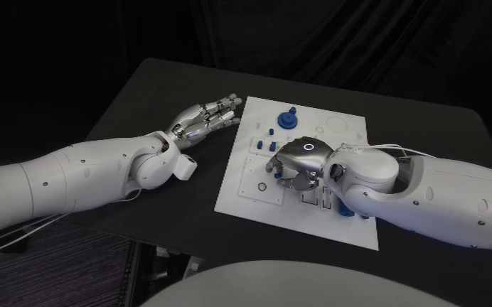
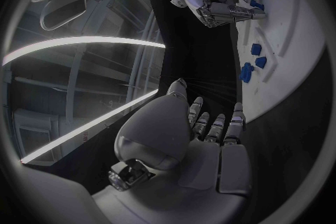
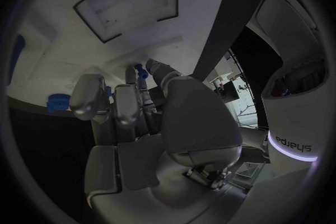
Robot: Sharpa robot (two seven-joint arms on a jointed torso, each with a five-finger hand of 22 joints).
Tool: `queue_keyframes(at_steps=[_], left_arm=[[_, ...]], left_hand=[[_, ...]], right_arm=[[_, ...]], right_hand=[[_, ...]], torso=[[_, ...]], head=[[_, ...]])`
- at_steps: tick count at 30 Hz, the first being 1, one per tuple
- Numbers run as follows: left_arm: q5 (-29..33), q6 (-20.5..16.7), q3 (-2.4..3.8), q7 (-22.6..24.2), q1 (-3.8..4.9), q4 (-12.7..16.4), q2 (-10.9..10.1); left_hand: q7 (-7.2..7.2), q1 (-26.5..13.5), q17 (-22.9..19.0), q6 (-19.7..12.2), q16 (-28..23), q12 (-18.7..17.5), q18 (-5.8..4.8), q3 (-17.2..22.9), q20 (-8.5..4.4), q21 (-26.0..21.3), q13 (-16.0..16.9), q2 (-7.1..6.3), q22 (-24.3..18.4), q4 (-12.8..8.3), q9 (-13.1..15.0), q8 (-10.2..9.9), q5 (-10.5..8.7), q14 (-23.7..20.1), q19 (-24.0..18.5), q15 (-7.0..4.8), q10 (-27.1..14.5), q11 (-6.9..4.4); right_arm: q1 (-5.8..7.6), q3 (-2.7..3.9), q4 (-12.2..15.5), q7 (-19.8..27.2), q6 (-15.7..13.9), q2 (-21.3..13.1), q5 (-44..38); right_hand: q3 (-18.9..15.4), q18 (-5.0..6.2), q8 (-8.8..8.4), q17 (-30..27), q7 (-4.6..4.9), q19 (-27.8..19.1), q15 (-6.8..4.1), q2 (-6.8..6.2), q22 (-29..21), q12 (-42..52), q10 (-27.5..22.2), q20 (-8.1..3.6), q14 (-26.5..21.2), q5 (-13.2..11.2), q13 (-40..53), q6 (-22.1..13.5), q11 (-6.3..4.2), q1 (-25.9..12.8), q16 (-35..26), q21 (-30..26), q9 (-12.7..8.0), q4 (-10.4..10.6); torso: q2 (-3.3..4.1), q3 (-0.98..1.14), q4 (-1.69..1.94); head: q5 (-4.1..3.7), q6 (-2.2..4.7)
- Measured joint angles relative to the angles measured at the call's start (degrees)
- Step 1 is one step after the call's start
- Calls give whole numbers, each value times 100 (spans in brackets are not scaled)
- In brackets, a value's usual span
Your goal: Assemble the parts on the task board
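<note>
The white task board [image 1: 308, 218] lies in the middle of the black table. A large blue knob [image 1: 288, 118] stands near its far edge, with small blue parts [image 1: 269, 140] beside it. My right hand [image 1: 303, 163] is low over the board's middle, fingers curled down. In the right wrist view a small blue part [image 3: 142, 71] sits pinched between its thumb and a fingertip [image 3: 133, 75]. My left hand [image 1: 206, 121] hovers with fingers apart and straight by the board's left edge, holding nothing. The left wrist view shows the left hand [image 2: 210, 134], the board [image 2: 294, 39] and the right hand [image 2: 210, 0].
Another blue part [image 1: 345, 212] peeks out beside my right arm near the board's front. Rectangular recesses [image 3: 129, 5] mark the board under the right hand. Bare black table [image 1: 174, 214] spreads to the left of the board.
</note>
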Motion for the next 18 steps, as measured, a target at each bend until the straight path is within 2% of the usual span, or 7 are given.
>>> queue_keyframes(at_steps=[2, 7, 15, 18], left_arm=[[0, 1, 0, 0, -1, -2, -1], [0, 5, 0, 0, -4, -6, -1], [0, 9, 0, 0, -7, -7, -9], [0, 10, 0, 0, -8, -4, -16]], left_hand=[[20, 0, 0, 20, 0, 0, 0, 0, 0, 0, 0, 0, 0, 0, 0, 0, 0, 0, 0, 0, 0, 0], [9, 0, 0, 53, 0, 0, 0, 16, 0, 0, 0, 0, 0, -16, -1, 0, 0, 0, 0, 0, 0, 0], [19, 0, 0, 62, 0, 0, 0, 16, 0, 0, 0, 0, 0, -16, 2, 0, 0, 0, 0, 0, 0, 0], [19, 0, 0, 61, 0, 0, 0, 16, 0, 0, 0, 0, 0, -16, 4, 0, 0, 0, 0, 0, 0, 0]], right_arm=[[0, 0, 0, 0, -18, -6, 0], [0, 0, 2, -1, -90, -32, 0], [0, 0, 16, 0, -249, -102, 1], [0, 0, 37, 13, -363, -137, 1]], right_hand=[[-73, 0, 0, -60, 7, -50, 57, -22, 0, -51, -265, 51, -57, -104, -6, -97, 69, -23, -28, -102, -51, 73], [-162, 0, 0, -170, 8, -113, 121, -22, 1, -52, -581, 113, -121, -104, 0, -156, 148, -23, -60, -251, -142, 103], [-262, 0, 0, -273, 0, -179, 203, -2, 4, -18, -851, 173, -203, -104, 28, -164, 201, -2, -100, -389, -213, 126], [-299, 0, 0, -279, 0, -221, 203, 19, 4, 23, -952, 181, -203, -104, 34, -164, 215, 19, -101, -394, -234, 140]], torso=[[1, 0, 0], [3, 2, 2], [3, 2, 3], [3, 2, 1]], head=[[0, 0], [-11, 0], [-1, 0], [-1, 0]])
